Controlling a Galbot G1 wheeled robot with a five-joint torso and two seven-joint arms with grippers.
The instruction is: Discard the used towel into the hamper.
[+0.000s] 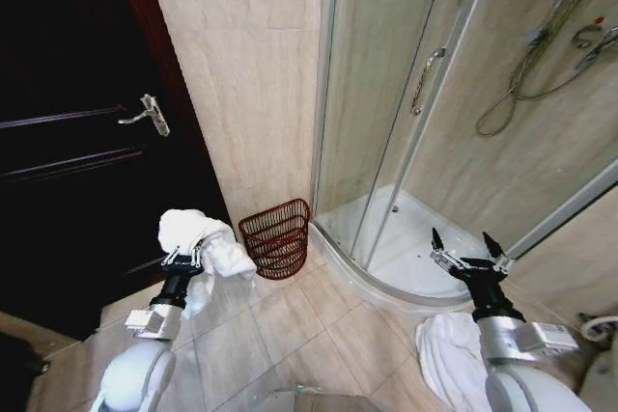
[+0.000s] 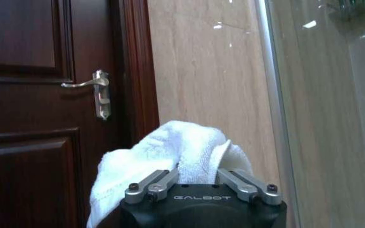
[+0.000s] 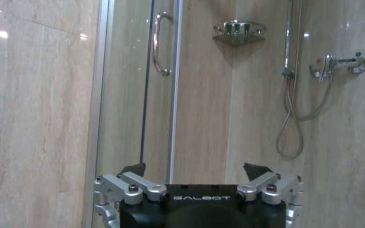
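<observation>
The left gripper [image 1: 185,256] holds the white towel [image 1: 201,238] in its jaws beside the hamper [image 1: 277,237], while the right gripper [image 1: 465,248] waits with jaws wide.

The left gripper [image 1: 183,256] is raised and clamped on a towel [image 1: 203,238]; the right gripper [image 1: 466,243] is raised, fingers spread.

Hamper [image 1: 278,236] on floor between door [image 1: 68,142] at left and shower enclosure [image 1: 435,123] at right.
</observation>
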